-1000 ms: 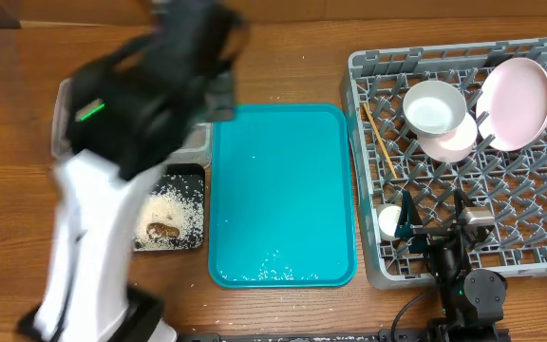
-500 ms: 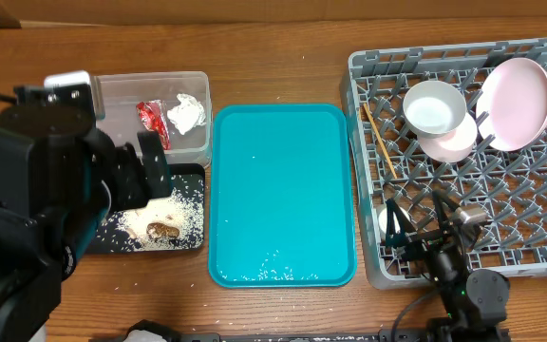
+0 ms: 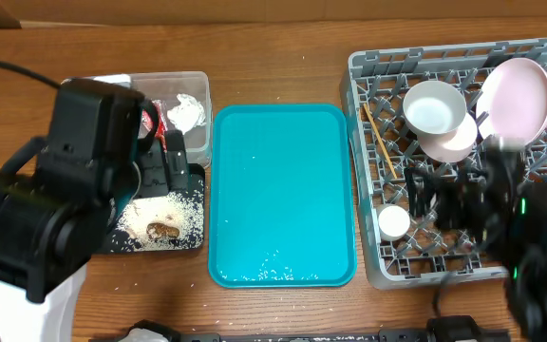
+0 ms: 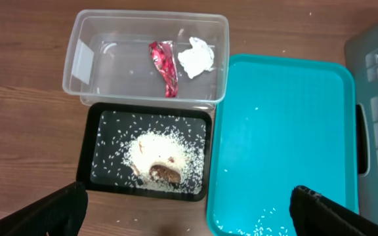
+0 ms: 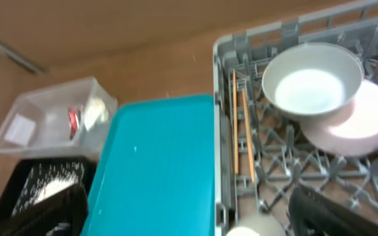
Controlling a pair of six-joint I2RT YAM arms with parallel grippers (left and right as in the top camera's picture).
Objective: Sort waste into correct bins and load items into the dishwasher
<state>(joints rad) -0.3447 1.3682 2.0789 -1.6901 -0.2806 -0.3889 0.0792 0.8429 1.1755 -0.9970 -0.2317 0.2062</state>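
The red wrapper [image 4: 165, 65] and white napkin [image 4: 196, 56] lie in the clear tub [image 4: 77, 65]. Rice with brown scraps [image 4: 159, 154] lies in the black tray [image 4: 90, 151]. The grey rack [image 3: 368, 66] holds the pale plate [image 3: 518, 100], the white bowl [image 3: 435, 106] on the pinkish bowl [image 3: 454, 144], the chopsticks [image 3: 380, 141] and the cup [image 3: 393, 221]. My left gripper [image 3: 160, 157] is open and empty, high over the two bins. My right gripper [image 3: 440, 201] is open and empty above the rack's front, blurred.
The flat teal tray [image 3: 283, 190] lies between the bins and the rack, with a few rice grains near its front edge. Loose grains dot the wood in front of the black tray. The rack reaches the table's right edge.
The left arm has moved toward the front left and now partly covers the bins. The right arm has risen from the rack's front edge to over the rack, blurred by motion.
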